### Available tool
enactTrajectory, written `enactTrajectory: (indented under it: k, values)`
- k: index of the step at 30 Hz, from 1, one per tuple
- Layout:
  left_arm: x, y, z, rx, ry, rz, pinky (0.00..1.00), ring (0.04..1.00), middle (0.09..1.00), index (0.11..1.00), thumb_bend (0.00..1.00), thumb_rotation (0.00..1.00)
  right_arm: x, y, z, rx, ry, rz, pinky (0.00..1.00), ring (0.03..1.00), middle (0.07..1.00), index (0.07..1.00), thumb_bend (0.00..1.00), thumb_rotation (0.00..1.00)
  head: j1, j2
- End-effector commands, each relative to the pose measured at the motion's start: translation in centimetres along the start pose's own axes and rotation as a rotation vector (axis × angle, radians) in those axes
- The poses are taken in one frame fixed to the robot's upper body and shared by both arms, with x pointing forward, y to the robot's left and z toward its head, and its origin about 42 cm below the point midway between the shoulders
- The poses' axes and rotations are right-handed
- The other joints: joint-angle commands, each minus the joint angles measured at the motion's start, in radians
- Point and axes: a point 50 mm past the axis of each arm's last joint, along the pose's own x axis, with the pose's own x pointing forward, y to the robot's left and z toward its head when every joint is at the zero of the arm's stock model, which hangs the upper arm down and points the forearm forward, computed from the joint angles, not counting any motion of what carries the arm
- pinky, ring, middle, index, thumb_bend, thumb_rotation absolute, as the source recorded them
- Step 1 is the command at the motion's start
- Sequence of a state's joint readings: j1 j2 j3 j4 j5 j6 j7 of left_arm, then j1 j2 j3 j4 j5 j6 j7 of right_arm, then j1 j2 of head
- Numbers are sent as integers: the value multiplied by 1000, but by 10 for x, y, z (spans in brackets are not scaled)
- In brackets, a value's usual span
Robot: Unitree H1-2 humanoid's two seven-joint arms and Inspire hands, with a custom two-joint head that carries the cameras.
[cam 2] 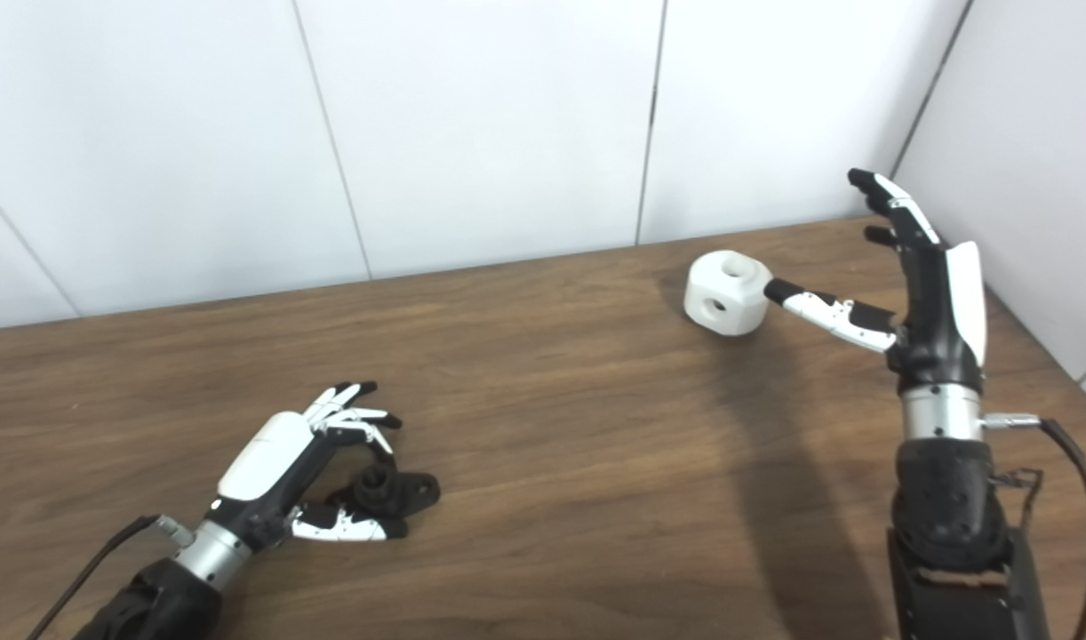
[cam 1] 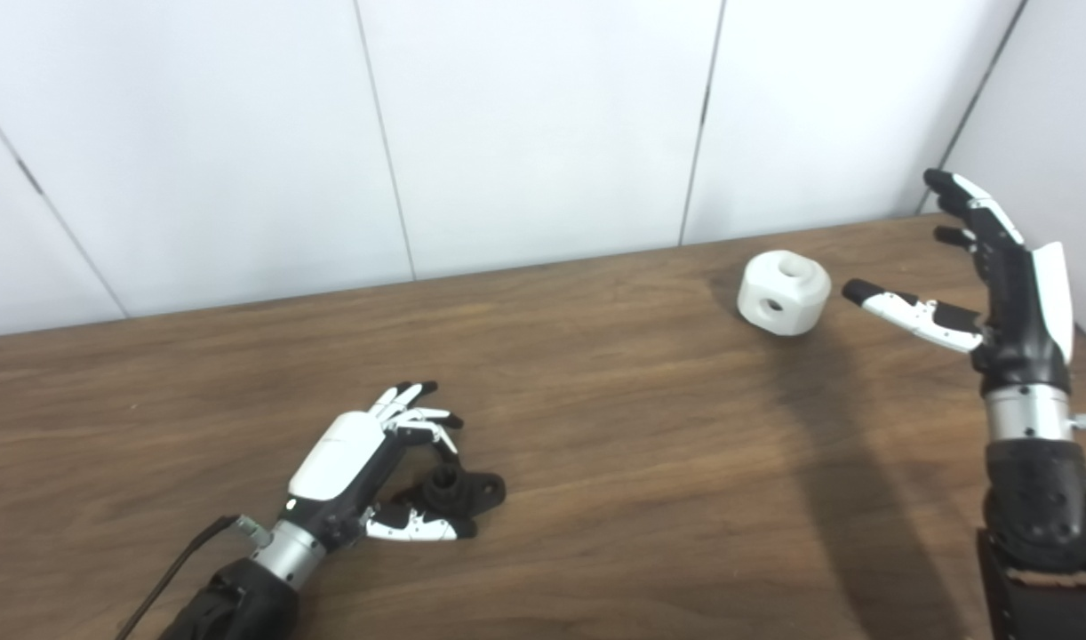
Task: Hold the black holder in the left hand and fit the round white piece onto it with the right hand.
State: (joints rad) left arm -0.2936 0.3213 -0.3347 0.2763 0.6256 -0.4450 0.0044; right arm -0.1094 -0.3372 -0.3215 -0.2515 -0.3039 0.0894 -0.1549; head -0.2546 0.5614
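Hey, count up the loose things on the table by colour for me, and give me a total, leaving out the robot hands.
Black: 1, the black holder lying on the wooden table, between the fingers and thumb of the left robot hand.
White: 1, the round white piece near the open right robot hand.
Total: 2

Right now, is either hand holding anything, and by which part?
The left hand holds the black holder between its thumb and fingers; the right hand is open beside the white piece.
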Motion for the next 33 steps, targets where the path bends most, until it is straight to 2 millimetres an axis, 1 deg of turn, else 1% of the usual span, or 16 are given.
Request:
enactTrajectory:
  k: [1,4,8,10,13,16,18,22,25,27,28,29,30,31,32,33]
  values:
    - [-13,-14,-9,-24,26,-19,1000,960,776,482,522,47,22,-14,8,-37,-73,-41,793,869,869,829,695,296,-11,0]
    - [-14,-13,-10,-23,28,-18,1000,960,775,482,522,48,32,-13,0,-56,-33,-29,815,880,873,828,716,326,-34,-5]
    - [-15,-10,-12,-20,27,-20,1000,957,774,482,522,48,42,-10,-1,-76,19,-8,839,897,886,833,737,348,-67,-8]
    - [-16,-10,-13,-20,26,-20,1000,954,775,482,522,47,46,-7,-1,-81,33,11,832,899,887,837,742,340,-72,-8]
    - [-16,-9,-13,-25,26,-17,1000,955,776,482,522,47,52,-2,-4,-89,59,41,826,903,900,850,750,370,-81,-12]
    - [-16,-8,-13,-29,25,-16,1000,950,774,482,522,47,58,6,-7,-104,105,58,830,905,904,856,799,408,-94,-14]
    - [-16,-7,-13,-27,23,-20,1000,952,774,482,522,47,61,12,-7,-113,124,69,800,896,905,863,817,422,-102,-16]
    - [-16,-5,-13,-27,22,-25,1000,956,776,482,522,46,67,20,-11,-102,159,94,809,902,913,880,837,415,-109,-21]
    - [-16,-5,-14,-27,23,-24,1000,953,775,482,522,46,71,25,-11,-98,185,103,784,907,931,896,838,386,-116,-23]
    - [-16,-4,-15,-26,25,-24,1000,950,774,482,522,45,74,28,-11,-94,193,103,748,898,939,901,851,371,-120,-28]
    - [-16,-4,-15,-26,26,-24,1000,949,774,482,522,45,76,30,-11,-95,198,101,717,878,937,901,862,371,-123,-29]
    - [-16,-4,-15,-25,28,-23,1000,948,773,482,522,45,78,32,-12,-99,203,101,657,838,929,899,874,367,-127,-30]
    - [-16,-4,-15,-24,29,-23,1000,946,772,482,522,45,80,33,-13,-103,207,102,628,819,926,899,888,371,-129,-32]
    - [-16,-4,-15,-22,28,-23,1000,945,771,482,522,45,82,35,-13,-112,207,102,590,785,902,898,901,376,-130,-32]
    - [-16,-4,-15,-20,27,-23,1000,945,771,482,522,45,84,36,-14,-118,204,104,443,600,729,896,918,384,-132,-33]
    - [-16,-4,-15,-19,25,-24,1000,945,770,482,522,45,85,37,-14,-123,200,105,412,574,711,896,926,383,-133,-34]
